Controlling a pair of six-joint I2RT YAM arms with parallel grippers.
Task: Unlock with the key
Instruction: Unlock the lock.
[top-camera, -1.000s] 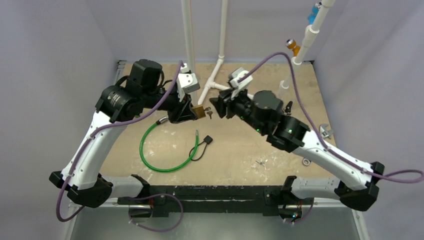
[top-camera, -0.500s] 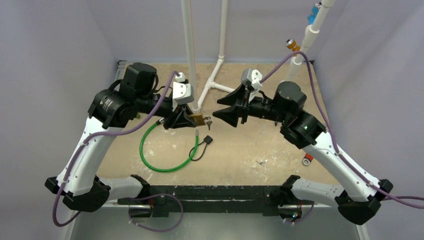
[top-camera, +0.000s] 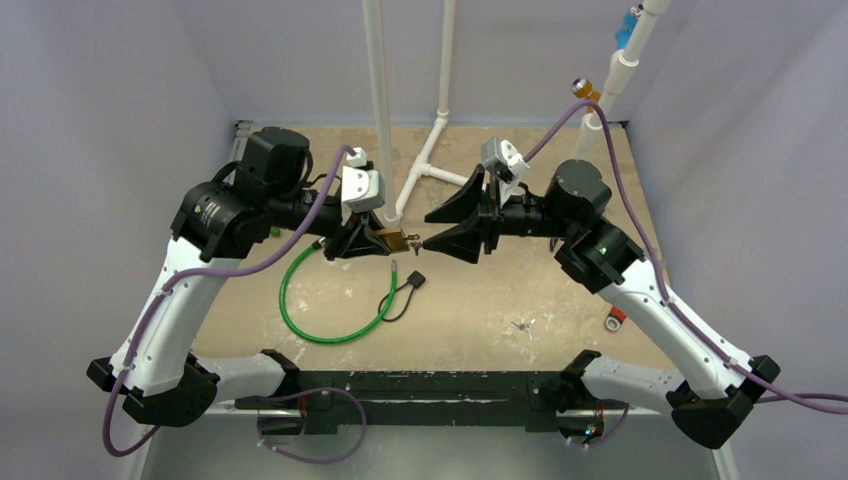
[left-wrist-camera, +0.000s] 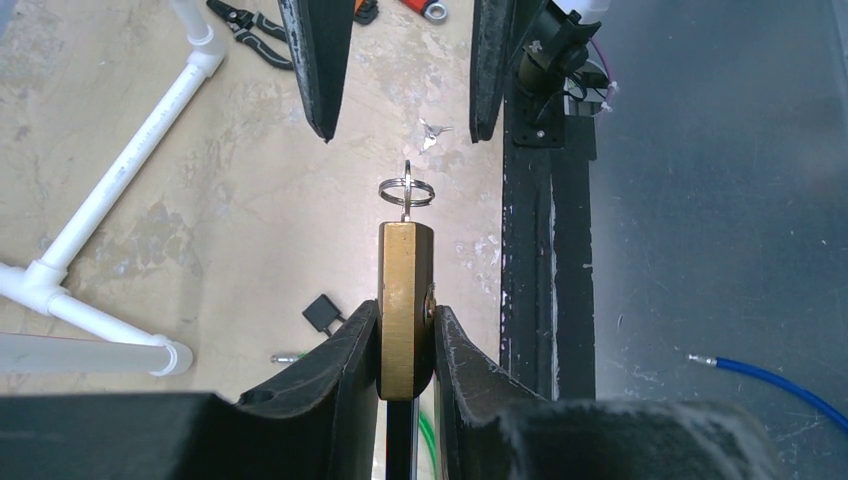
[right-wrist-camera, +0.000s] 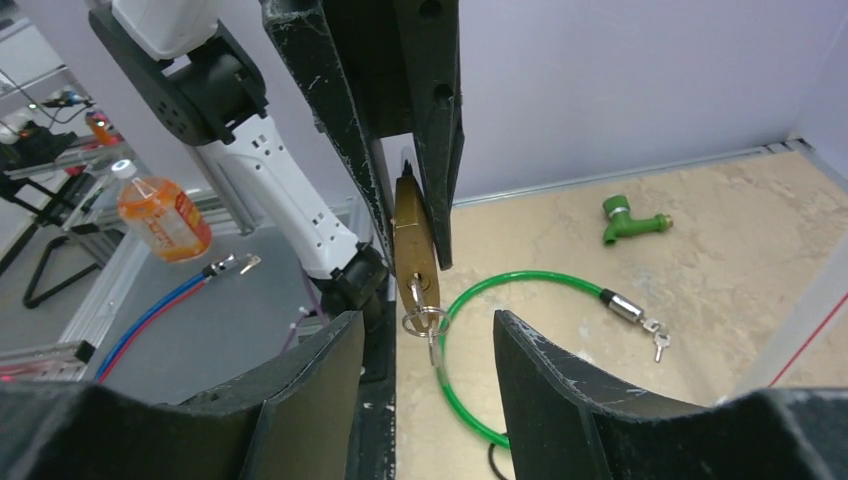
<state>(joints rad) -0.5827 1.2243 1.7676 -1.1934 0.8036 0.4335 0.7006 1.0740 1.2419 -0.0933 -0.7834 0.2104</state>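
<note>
top external: the brass padlock (top-camera: 392, 240) is held clamped by the left gripper (top-camera: 375, 241) above the middle of the table (top-camera: 560, 300); over the last second the right gripper (top-camera: 427, 230) has been swung level and its jaws spread wider.
left wrist: the key (left-wrist-camera: 406, 212) is seen seated in the padlock's end, untouched.
right wrist: the key's ring (right-wrist-camera: 425, 322) is flanked by the open jaws; nothing is gripped.
task: pinching and turning are judged next.
</note>
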